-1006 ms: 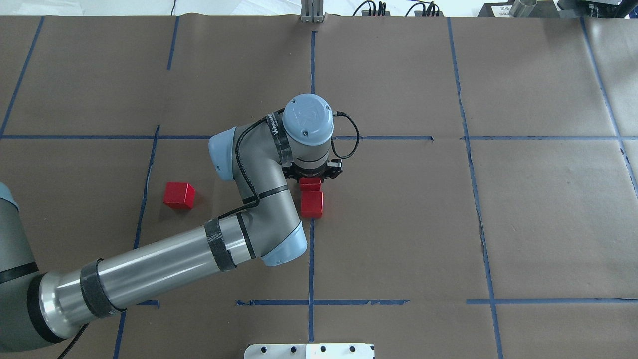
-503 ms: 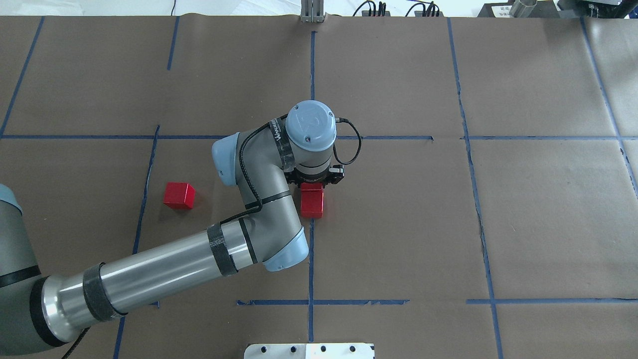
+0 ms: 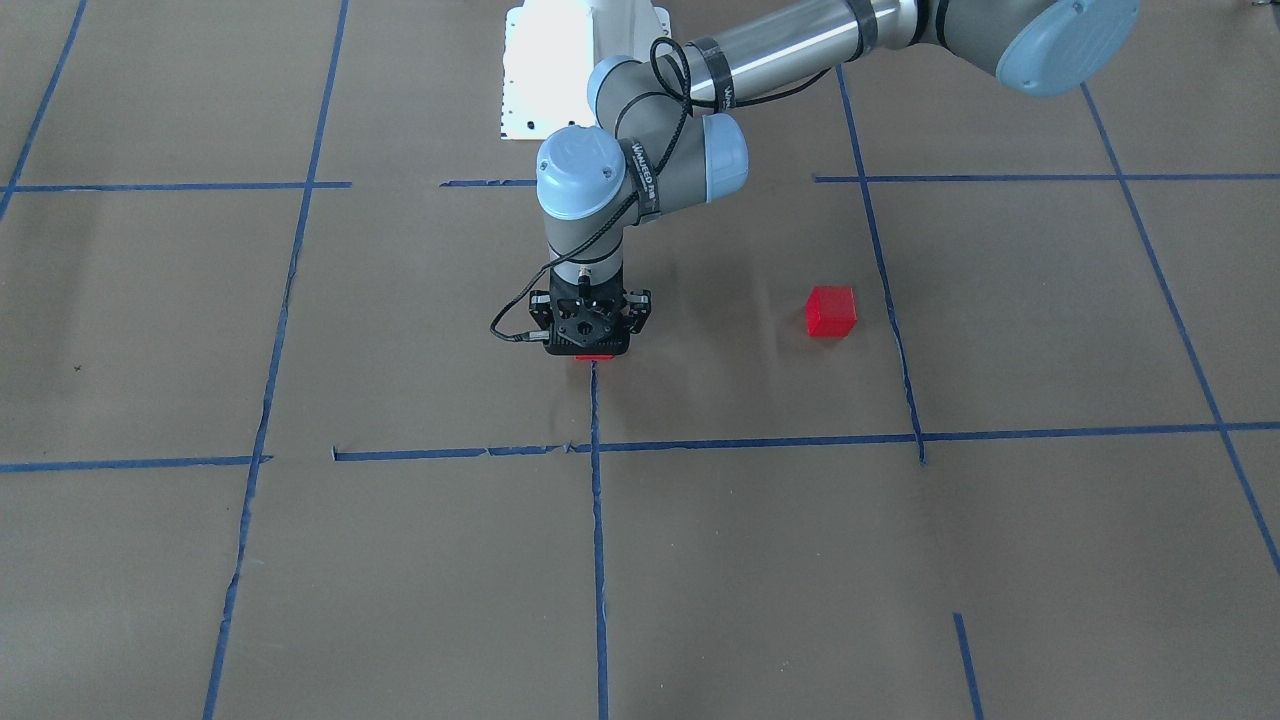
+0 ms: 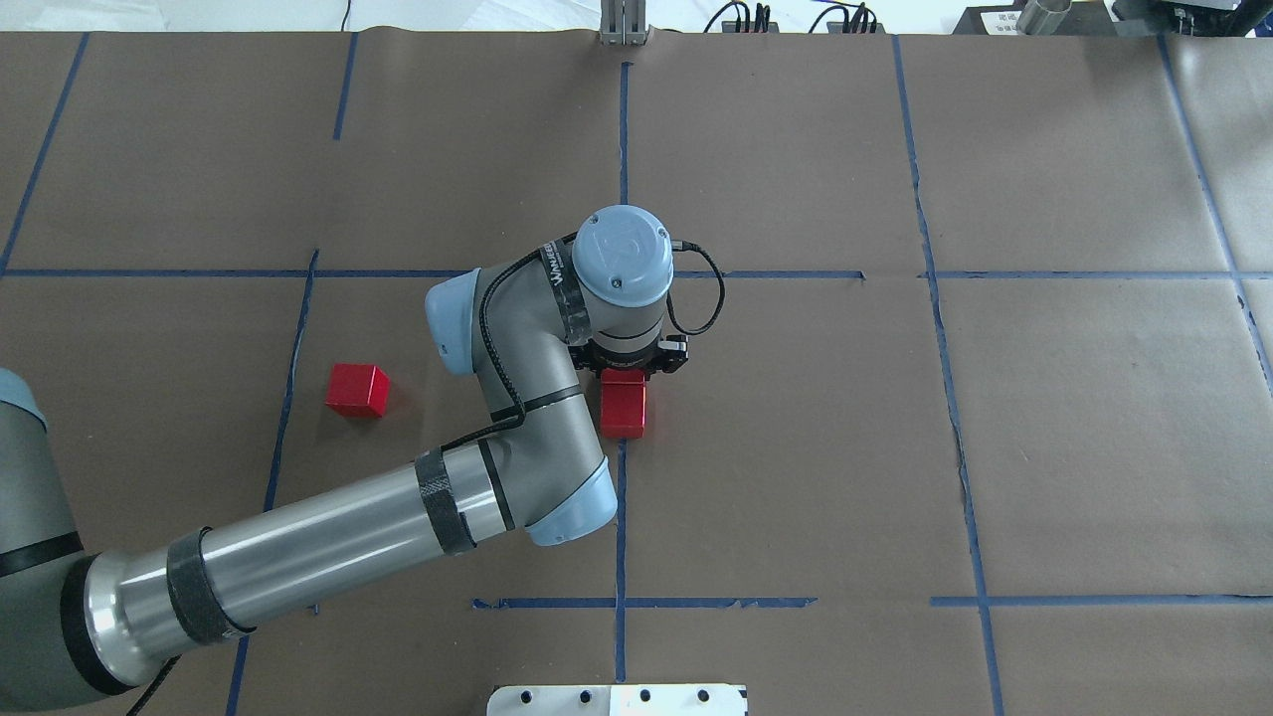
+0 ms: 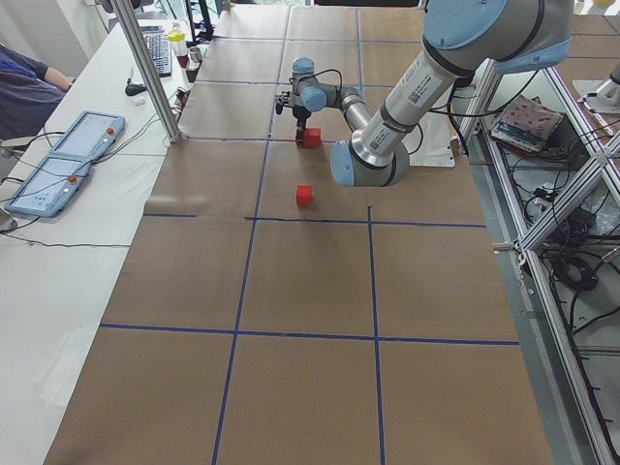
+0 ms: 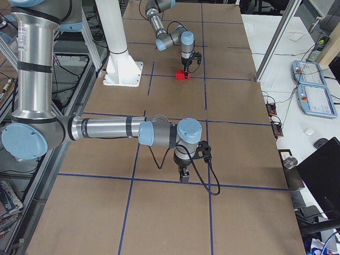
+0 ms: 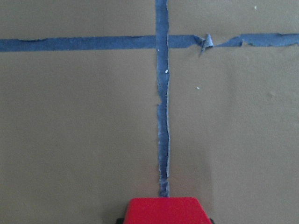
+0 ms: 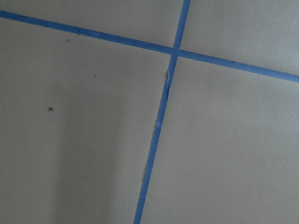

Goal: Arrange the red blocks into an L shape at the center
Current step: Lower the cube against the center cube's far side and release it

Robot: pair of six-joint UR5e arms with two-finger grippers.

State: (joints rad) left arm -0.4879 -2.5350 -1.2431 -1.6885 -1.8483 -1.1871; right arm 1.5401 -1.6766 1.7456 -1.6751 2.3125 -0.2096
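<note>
The left gripper (image 3: 590,338) points straight down near the middle of the paper, with just a sliver of a red block (image 3: 594,356) peeking out at its 6 o'clock, right at the top end of a blue tape line (image 3: 597,520). A second red block (image 3: 831,311) sits alone well off at the gripper's 3 o'clock, and the white base (image 3: 560,70) is up at 12.
</note>
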